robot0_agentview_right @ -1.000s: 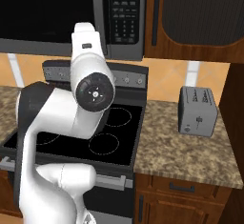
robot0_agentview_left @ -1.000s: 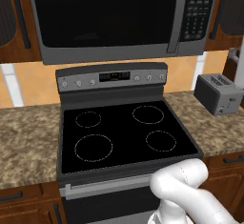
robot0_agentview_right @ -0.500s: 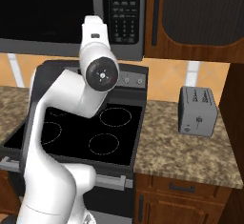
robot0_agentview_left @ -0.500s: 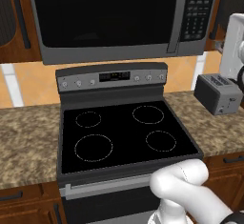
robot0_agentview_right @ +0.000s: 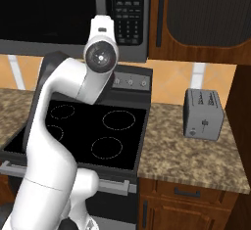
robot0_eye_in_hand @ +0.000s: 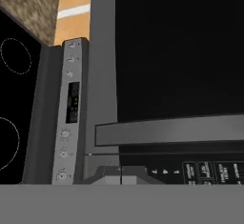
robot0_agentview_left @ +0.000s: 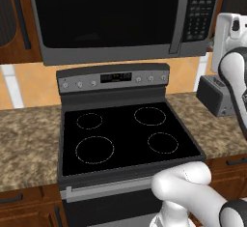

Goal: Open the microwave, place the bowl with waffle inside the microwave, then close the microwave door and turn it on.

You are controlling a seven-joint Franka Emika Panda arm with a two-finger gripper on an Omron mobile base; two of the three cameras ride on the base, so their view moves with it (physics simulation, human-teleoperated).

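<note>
1. From the left base view: the microwave (robot0_agentview_left: 125, 18) hangs above the stove (robot0_agentview_left: 125, 129), and the microwave door (robot0_agentview_left: 103, 13) is flat shut, a black glass panel with its long grey bar handle (robot0_agentview_left: 180, 16) running down the right side. The keypad (robot0_agentview_left: 200, 13) sits just right of that handle. The white arm (robot0_agentview_left: 234, 62) rises at the right edge, up near the keypad corner. Behind it a grey toaster (robot0_agentview_left: 214, 95) stands on the speckled surface (robot0_agentview_left: 29, 139).

2. Over to the right base view: the arm's round wrist joint (robot0_agentview_right: 100, 57) is up in front of the microwave's lower edge, just below the keypad (robot0_agentview_right: 128, 13). The toaster (robot0_agentview_right: 203, 114) stands well to the right on the surface (robot0_agentview_right: 186, 155), under a brown wall cabinet (robot0_agentview_right: 206, 13). The stove top (robot0_agentview_right: 88, 131) has four ring outlines and nothing on them.

3. Now the hand view, rolled on its side: the tool (robot0_eye_in_hand: 120, 176) has its two dark tips pressed together, fully closed, with nothing between them. Right ahead lies the door's bar handle (robot0_eye_in_hand: 171, 130), near the tips, though I can't say whether they touch it. Keypad buttons (robot0_eye_in_hand: 209, 170) show beside the tips, and the stove's control panel (robot0_eye_in_hand: 71, 108) runs along the left.
</note>
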